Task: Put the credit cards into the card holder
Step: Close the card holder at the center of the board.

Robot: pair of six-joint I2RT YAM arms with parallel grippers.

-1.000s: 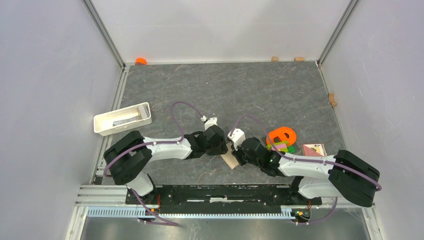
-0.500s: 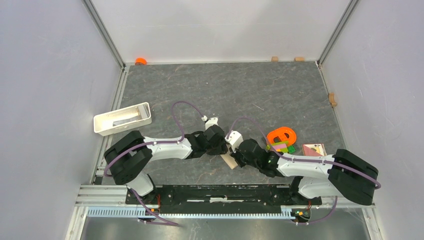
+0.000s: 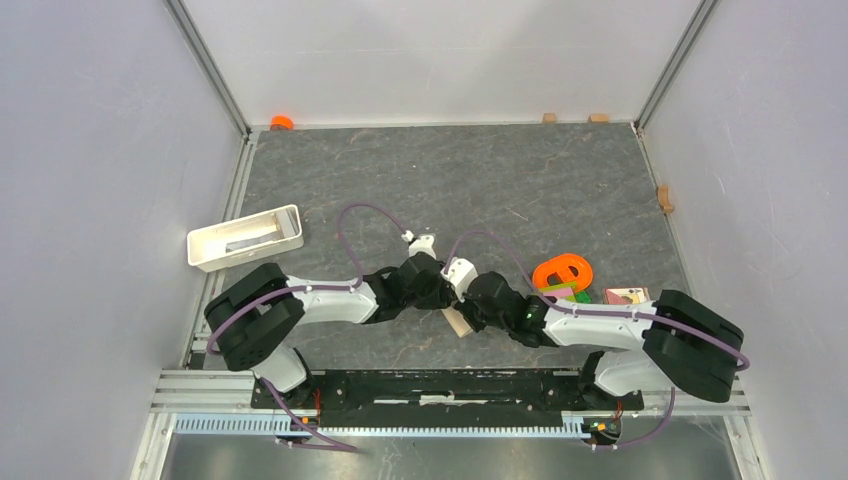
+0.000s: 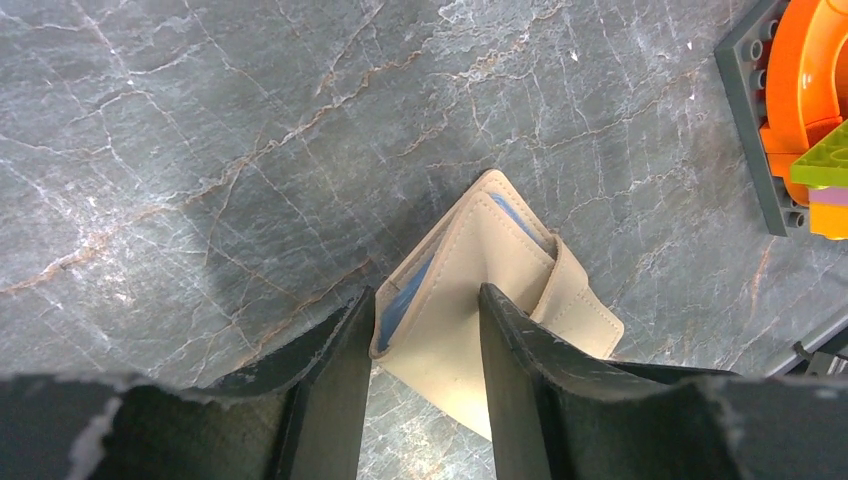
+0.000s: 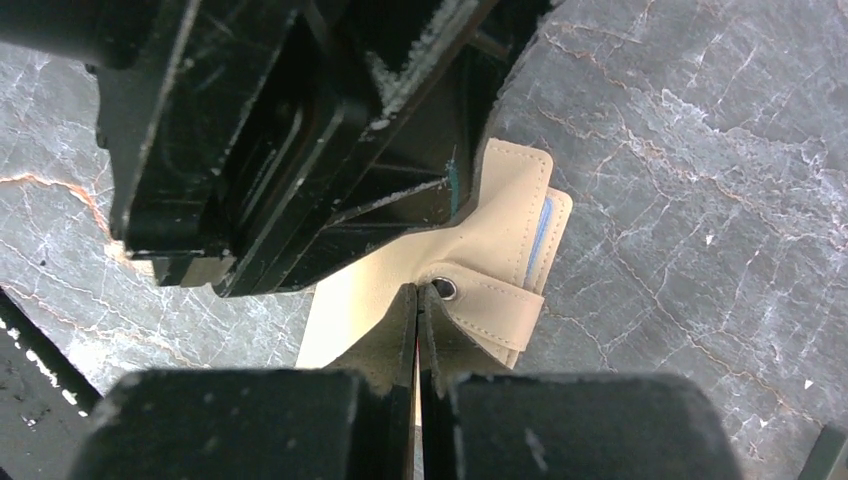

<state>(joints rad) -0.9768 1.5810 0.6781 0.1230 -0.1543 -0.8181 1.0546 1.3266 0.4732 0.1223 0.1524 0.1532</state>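
The card holder (image 3: pixel 458 322) is a beige folded wallet lying between both arms at the near middle of the table. In the left wrist view a corner of the card holder (image 4: pixel 470 270) sits between the parted fingers of my left gripper (image 4: pixel 427 295); its edge touches the left finger and blue shows inside. My right gripper (image 5: pixel 417 290) is shut, tips against the card holder (image 5: pixel 500 220) beside the metal snap (image 5: pixel 444 289). The left gripper (image 5: pixel 300 130) looms just above. One pale box or book with reddish print lies at the right.
An orange ring and green brick (image 3: pixel 563 275) on a grey plate stand right of the wallet, also in the left wrist view as toy bricks (image 4: pixel 800 100). A white tray (image 3: pixel 250 255) sits at the left. Small wooden blocks (image 3: pixel 549 117) line the far edge.
The right arm has slid slightly left, and its gripper still sits close against the left gripper over the wallet. The wallet stays about where it was.
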